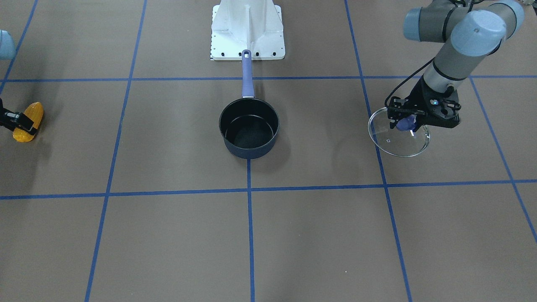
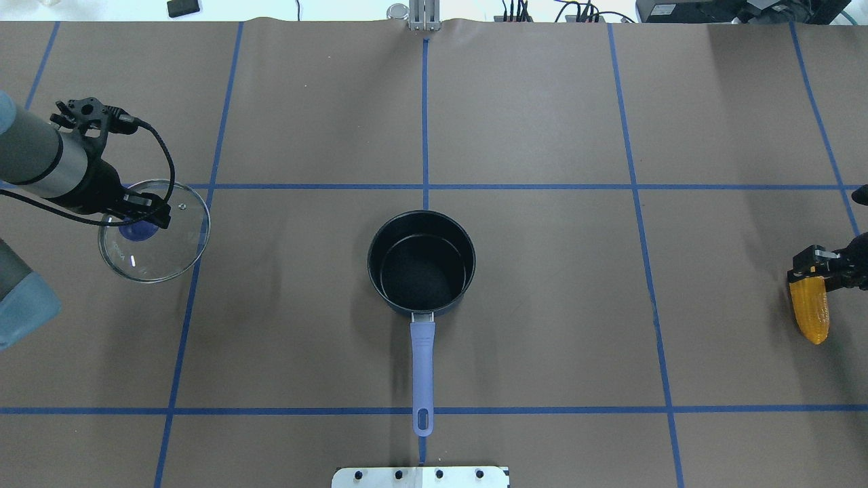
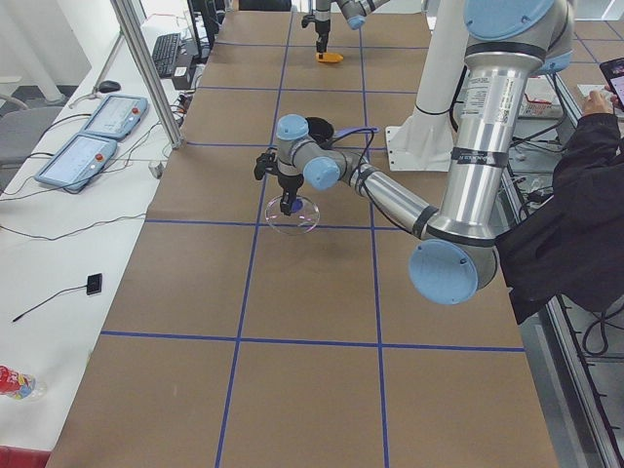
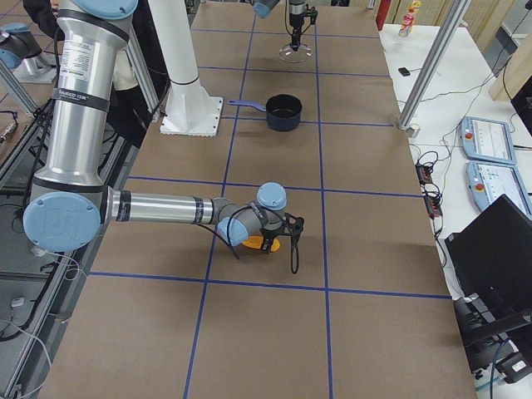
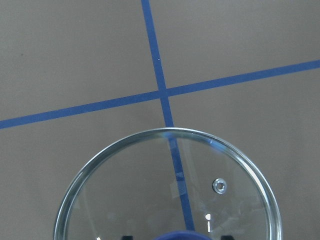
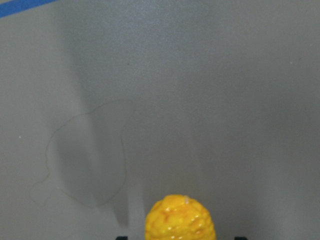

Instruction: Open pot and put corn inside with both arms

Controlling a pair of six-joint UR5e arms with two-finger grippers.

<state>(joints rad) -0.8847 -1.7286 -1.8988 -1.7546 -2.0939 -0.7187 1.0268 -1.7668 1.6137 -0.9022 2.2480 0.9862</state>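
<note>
In the middle of the table [image 2: 542, 339] sits a dark pot [image 2: 420, 263]. It has no top on it, and there is nothing inside. Its long purple handle [image 2: 422, 369] points at the table edge where the robot's white base [image 1: 247, 29] stands.

Near the table's left end, the left arm [image 1: 457, 54] reaches down to a round glass lid [image 2: 154, 230]. The left fingers [image 2: 154, 215] are closed on the lid's blue knob [image 1: 406, 124], gripping it from both sides. The lid is well apart from the pot. It hangs over a blue tape line, and the tape shows right through the glass. The lid hangs well above the table.

Near the table's right end, far from the pot, is the corn [image 2: 812, 312]. It is yellow-orange and bumpy. The right fingers [image 1: 19, 120] are closing around the fat end of the corn, not yet gripping it. The thin end sticks out past the fingers and points toward the robot's edge of the table. The right wrist view shows only the bumpy tip of the corn and a soft shadow on the brown table. I cannot tell if the corn rests on the table or is a bit above it.

The pot stands between the lid and the corn, with both of them far off to its sides.
</note>
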